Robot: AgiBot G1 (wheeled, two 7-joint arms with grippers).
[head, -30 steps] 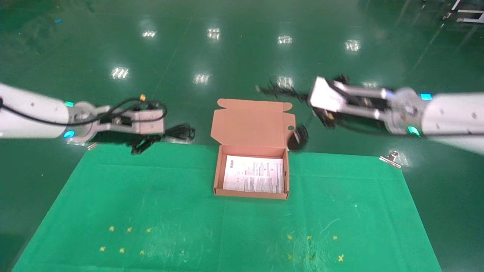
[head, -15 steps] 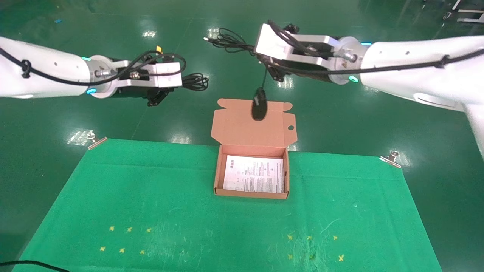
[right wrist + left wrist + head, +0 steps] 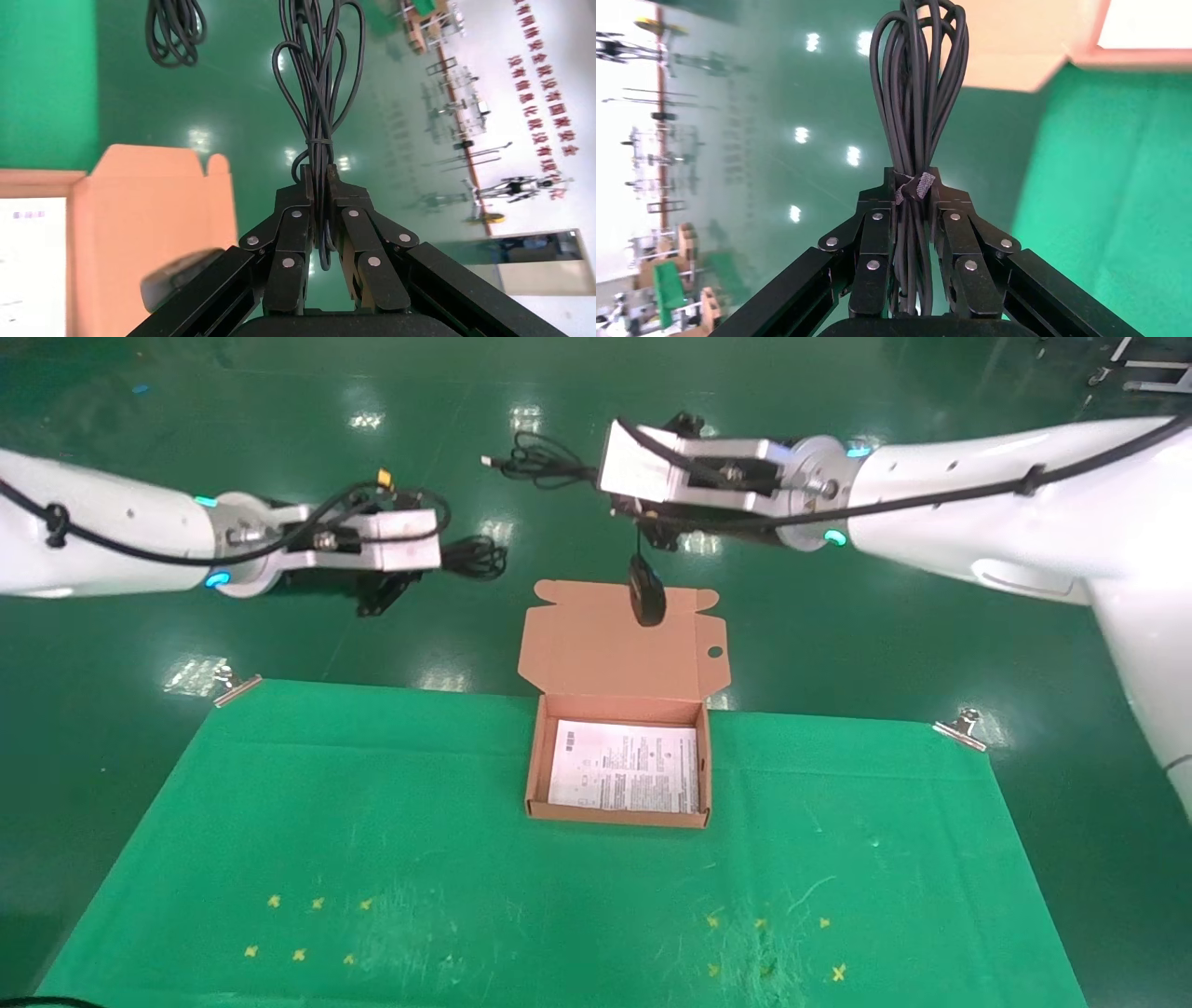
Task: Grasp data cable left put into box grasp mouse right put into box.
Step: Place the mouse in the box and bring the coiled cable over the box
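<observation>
Above the floor beyond the box (image 3: 616, 663), the left gripper (image 3: 914, 210) clamps the data cable (image 3: 919, 91), whose long axis runs straight out past the fingertips toward the box's side. The right gripper (image 3: 320, 193) pinches the mouse's bundled cord (image 3: 320, 70); the mouse (image 3: 646, 599) dangles lengthwise down over the raised lid.

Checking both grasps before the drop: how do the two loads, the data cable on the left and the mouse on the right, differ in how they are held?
The data cable is a thick tied bundle gripped across its middle by the left gripper; the mouse is not gripped itself and dangles below the right gripper, which pinches only its thin bunched cord. The cable is off to the box's left; the mouse hangs before its lid. Both are black, airborne and outside the box.
</observation>
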